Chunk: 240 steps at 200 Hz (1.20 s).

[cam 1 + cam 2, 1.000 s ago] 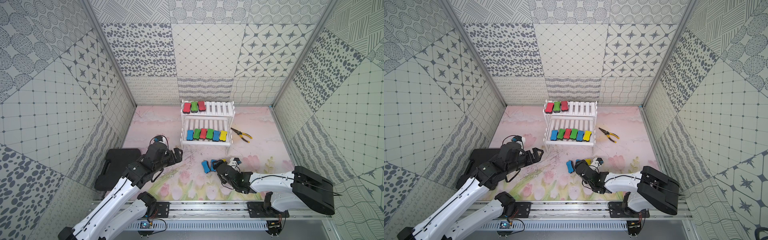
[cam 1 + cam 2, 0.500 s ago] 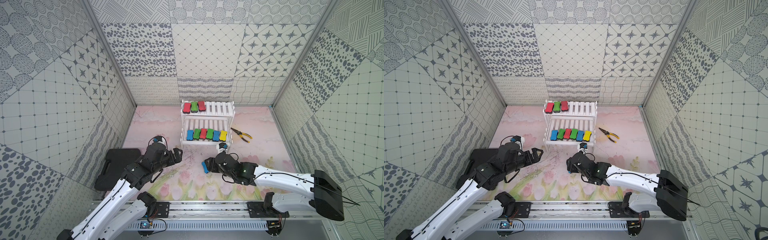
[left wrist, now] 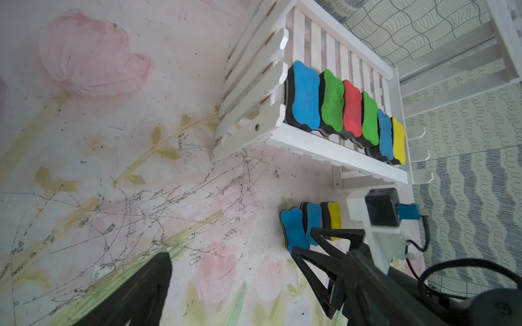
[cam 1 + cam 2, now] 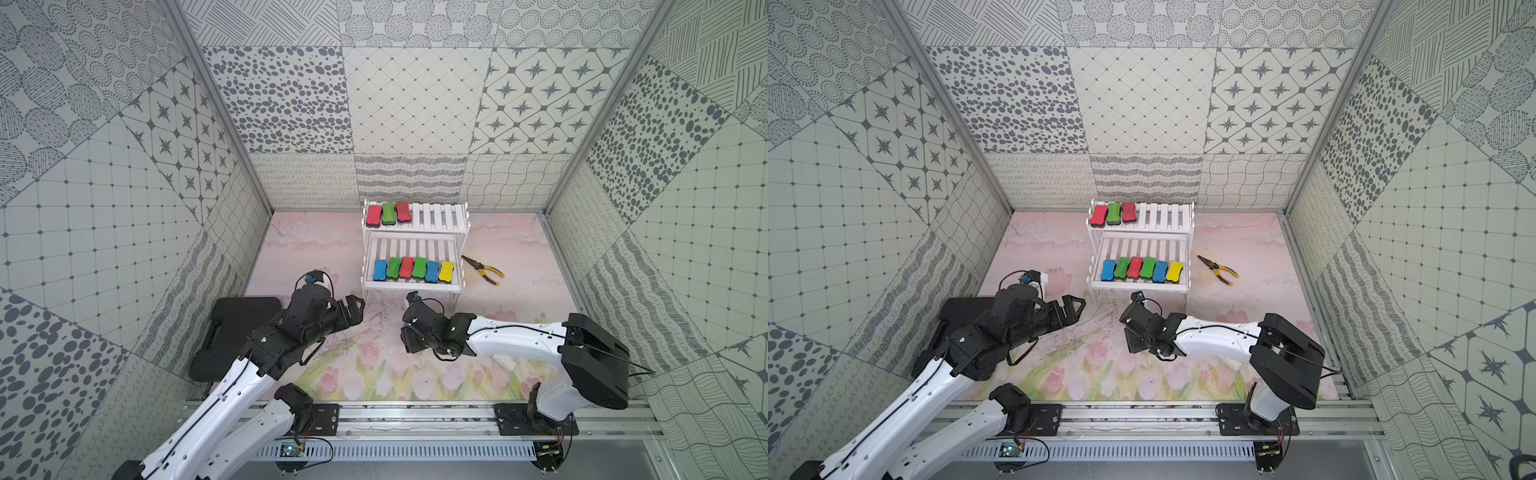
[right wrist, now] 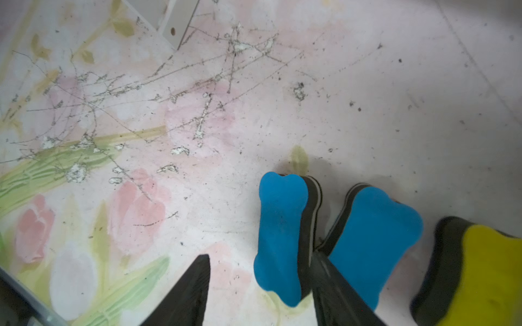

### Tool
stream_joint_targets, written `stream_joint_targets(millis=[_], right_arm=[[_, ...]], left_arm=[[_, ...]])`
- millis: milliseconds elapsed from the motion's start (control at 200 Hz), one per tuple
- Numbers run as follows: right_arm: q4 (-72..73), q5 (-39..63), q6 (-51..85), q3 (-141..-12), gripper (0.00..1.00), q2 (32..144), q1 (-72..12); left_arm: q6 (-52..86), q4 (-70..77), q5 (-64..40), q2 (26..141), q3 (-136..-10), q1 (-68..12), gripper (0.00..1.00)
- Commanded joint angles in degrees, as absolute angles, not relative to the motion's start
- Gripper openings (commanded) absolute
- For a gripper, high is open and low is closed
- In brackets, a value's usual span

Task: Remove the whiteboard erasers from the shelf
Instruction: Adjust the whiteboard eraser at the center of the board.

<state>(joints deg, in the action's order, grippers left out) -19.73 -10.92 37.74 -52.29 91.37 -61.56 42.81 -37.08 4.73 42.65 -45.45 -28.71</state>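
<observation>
**Straddling a blue whiteboard eraser (image 5: pixel 279 240) on the bench (image 5: pixel 367 98)**

The right pincer (image 5: pixel 261 256) stands released around it, one finger close against its dark base, a gap at the other. Just outside that near finger lie a second blue eraser (image 5: pixel 372 240) and a yellow eraser (image 5: pixel 485 276). Ahead of the pincer, the shelf (image 4: pixel 436 216) carries six erasers (image 4: pixel 413 269) below, three erasers (image 4: pixel 388 214) above. The left pincer (image 4: pixel 355 313) hangs released over the bench.

I'm seeing a white shelf (image 4: pixel 440 216) w/ red, green, blue & yellow erasers (image 4: pixel 406 268), pink floral tabletop (image 4: pixel 374 365), yellow-handled pliers (image 4: pixel 484 271), black case (image 4: pixel 232 328), grey patterned walls (image 4: pixel 411 104).
</observation>
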Motion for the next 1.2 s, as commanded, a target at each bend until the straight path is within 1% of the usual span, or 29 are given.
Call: stream_joint_targets(millis=[0, 145, 295, 425, 480, 690, 775, 965, 1196], right_arm=[[-19.45, -10.43, 37.03, -54.5, 0.61, 93.4, -60.89], [-16.15, -7.69, 38.55, -54.23, 0.61, 95.16, -60.84], [-12.23, -5.21, 41.12, -52.81, 0.61, 94.42, -60.51], [-11.98, -7.57, 41.69, -51.8, 0.62, 91.78, -60.41], [-11.72, -7.01, 40.86, -51.72, 0.62, 91.01, -60.34], [-8.32, 4.14, 39.49, -52.92, 0.6, 94.15, -60.8], [-8.14, 5.74, 39.39, -53.79, 0.6, 96.22, -61.23], [-10.28, 3.71, 39.78, -55.1, 0.59, 99.37, -60.33], [-11.24, -1.35, 40.69, -53.41, 0.59, 98.71, -57.98]], left_arm=[[41.6, -38.4, 5.18, 42.54, -46.37, -28.58, 0.99], [41.55, -38.67, 5.53, 42.57, -46.37, -28.56, 0.99], [41.48, -38.59, 5.63, 42.73, -46.53, -28.56, 1.0], [41.31, -38.56, 5.45, 43.14, -46.87, -28.49, 1.0], [41.27, -38.59, 5.45, 43.26, -46.93, -28.48, 0.99], [41.02, -38.59, 5.74, 43.5, -47.24, -28.39, 1.0], [41.02, -38.67, 5.72, 43.76, -47.36, -28.39, 1.0], [41.05, -38.41, 5.75, 43.91, -47.31, -28.3, 0.99], [40.95, -38.45, 5.7, 44.06, -47.16, -28.21, 0.99]])
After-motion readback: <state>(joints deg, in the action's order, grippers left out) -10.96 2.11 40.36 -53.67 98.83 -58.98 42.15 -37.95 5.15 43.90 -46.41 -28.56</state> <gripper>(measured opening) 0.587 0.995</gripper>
